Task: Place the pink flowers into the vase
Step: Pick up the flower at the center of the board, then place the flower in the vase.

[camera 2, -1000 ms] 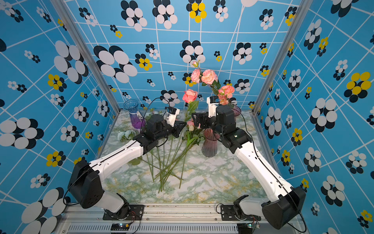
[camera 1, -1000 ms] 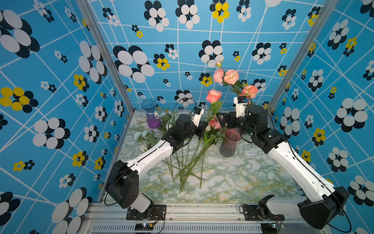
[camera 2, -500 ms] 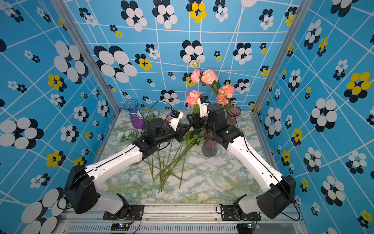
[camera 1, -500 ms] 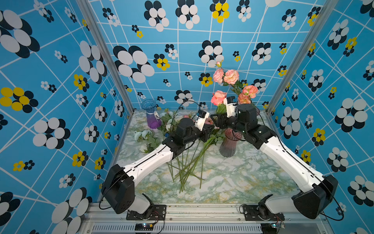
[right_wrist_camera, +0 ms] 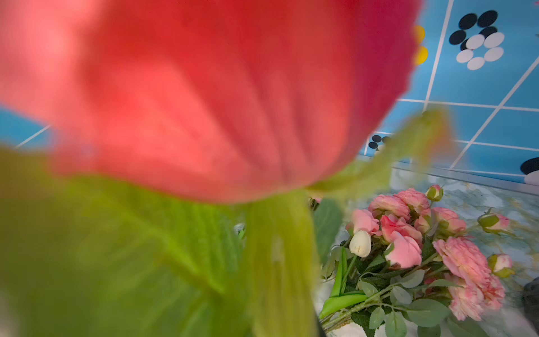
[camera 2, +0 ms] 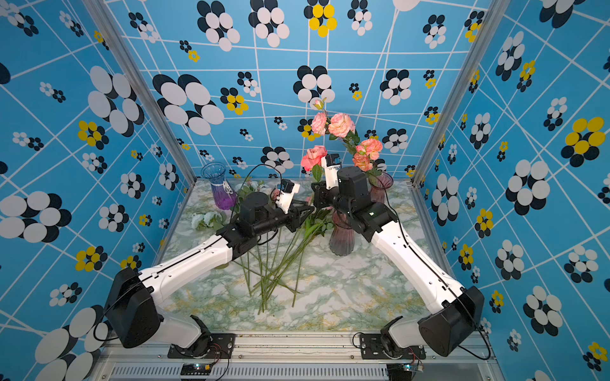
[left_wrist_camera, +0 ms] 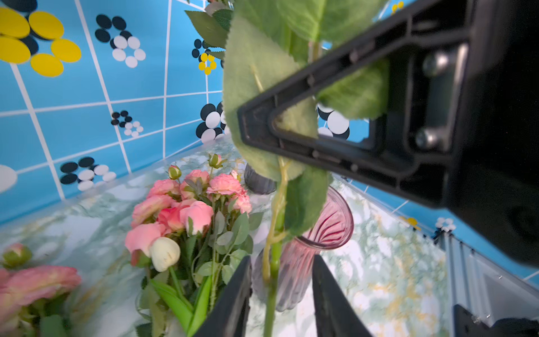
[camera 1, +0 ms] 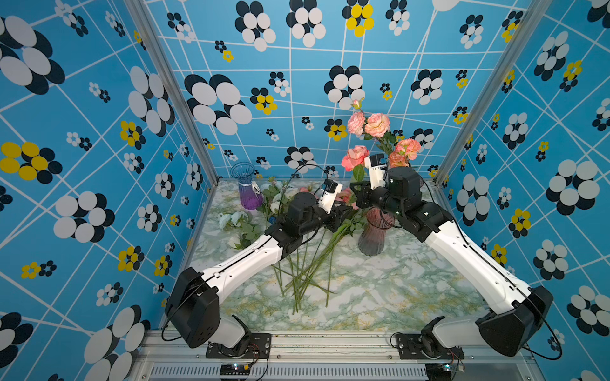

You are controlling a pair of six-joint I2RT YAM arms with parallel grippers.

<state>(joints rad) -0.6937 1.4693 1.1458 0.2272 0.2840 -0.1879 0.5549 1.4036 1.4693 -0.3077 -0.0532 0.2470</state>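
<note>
The back vase (camera 2: 384, 184) holds pink flowers (camera 2: 340, 125); right gripper (camera 2: 317, 194) grips a rose stem (left_wrist_camera: 273, 291), left gripper (camera 2: 306, 213) parted

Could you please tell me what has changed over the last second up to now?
The right gripper swung in toward the left arm and its jaws shut on the stem of the pink rose. The left gripper, which held that rose upright, opened its jaws around the stem. The ribbed pink vase, the tall pink blooms and the loose stems on the table stayed put.
</note>
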